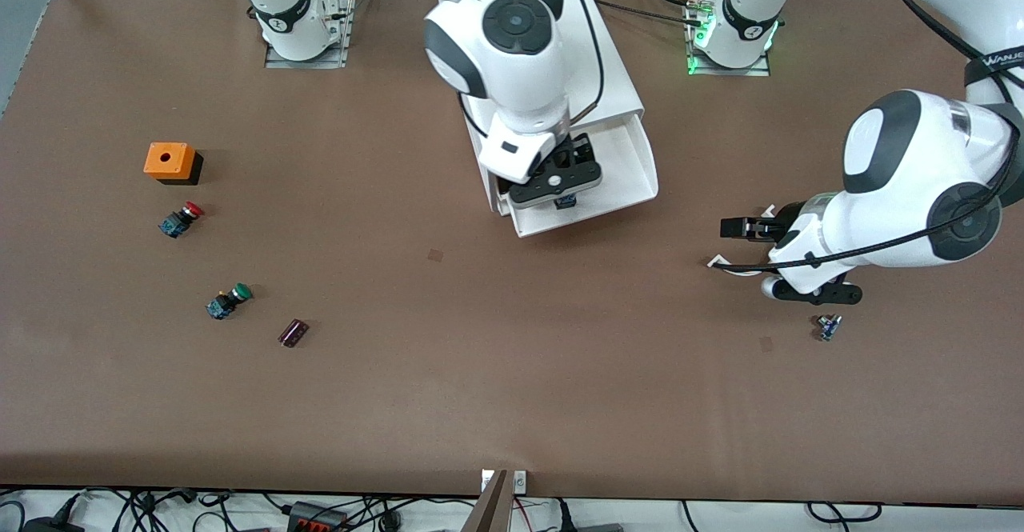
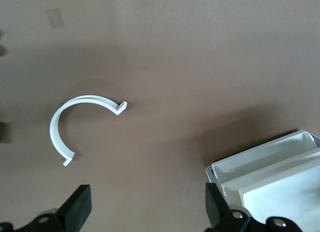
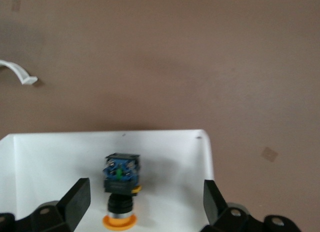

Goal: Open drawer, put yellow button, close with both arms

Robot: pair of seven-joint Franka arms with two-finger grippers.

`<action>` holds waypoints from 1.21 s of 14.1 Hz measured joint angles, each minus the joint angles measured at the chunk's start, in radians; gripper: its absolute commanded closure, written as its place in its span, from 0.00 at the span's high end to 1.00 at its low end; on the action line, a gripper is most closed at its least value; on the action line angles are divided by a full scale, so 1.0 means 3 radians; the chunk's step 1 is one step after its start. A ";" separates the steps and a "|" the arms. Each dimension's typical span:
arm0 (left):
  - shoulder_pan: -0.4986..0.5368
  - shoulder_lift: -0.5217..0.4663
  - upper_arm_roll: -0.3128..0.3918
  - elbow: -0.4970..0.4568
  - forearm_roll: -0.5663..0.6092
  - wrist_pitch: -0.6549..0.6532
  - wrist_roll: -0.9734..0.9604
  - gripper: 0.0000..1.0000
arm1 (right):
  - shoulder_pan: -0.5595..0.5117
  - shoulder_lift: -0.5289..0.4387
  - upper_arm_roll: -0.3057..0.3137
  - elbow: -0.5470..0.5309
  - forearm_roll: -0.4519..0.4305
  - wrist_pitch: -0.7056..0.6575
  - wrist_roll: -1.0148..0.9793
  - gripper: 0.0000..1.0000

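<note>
The drawer (image 1: 628, 166) stands pulled out of the white cabinet (image 1: 616, 76), toward the front camera. The yellow button (image 3: 120, 192) lies on its side in the drawer (image 3: 170, 157); only its blue base (image 1: 566, 201) shows in the front view. My right gripper (image 1: 558, 186) hangs open over it, with its fingers (image 3: 75, 199) wide apart on either side of the button and not touching it. My left gripper (image 1: 732, 246) is open and empty high over the table toward the left arm's end, beside a white C-shaped clip (image 2: 62, 119).
An orange box (image 1: 170, 162), a red button (image 1: 182, 218), a green button (image 1: 228, 302) and a dark cylinder (image 1: 293, 333) lie toward the right arm's end. A small blue part (image 1: 829, 327) lies near the left arm. The cabinet's drawers (image 2: 260, 164) show in the left wrist view.
</note>
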 measured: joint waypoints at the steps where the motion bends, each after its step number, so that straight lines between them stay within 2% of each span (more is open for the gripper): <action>1: -0.0016 0.0028 -0.0003 0.0002 0.0000 0.0019 0.0000 1.00 | -0.0118 -0.0039 -0.0012 0.0025 -0.0010 -0.0050 0.0000 1.00; 7: -0.0092 0.0182 -0.0004 0.0078 0.0000 0.0406 -0.0102 1.00 | -0.0970 -0.0153 -0.0021 0.0040 -0.0133 -0.0322 -0.0229 1.00; 11: -0.0236 0.0223 -0.0018 0.0053 0.0000 0.0677 -0.0771 1.00 | -0.1558 -0.0186 -0.0021 0.0038 -0.0143 -0.0778 -0.0792 1.00; 13: -0.0360 0.0241 -0.0028 -0.0055 -0.0002 0.0909 -0.1066 1.00 | -0.1844 -0.0185 -0.0017 0.0028 -0.0139 -0.0873 -0.1189 1.00; 17: -0.0713 0.0274 -0.0041 -0.0295 -0.0002 0.1245 -0.1703 1.00 | -0.2161 -0.0203 -0.0012 0.0029 -0.0137 -0.0964 -0.1379 1.00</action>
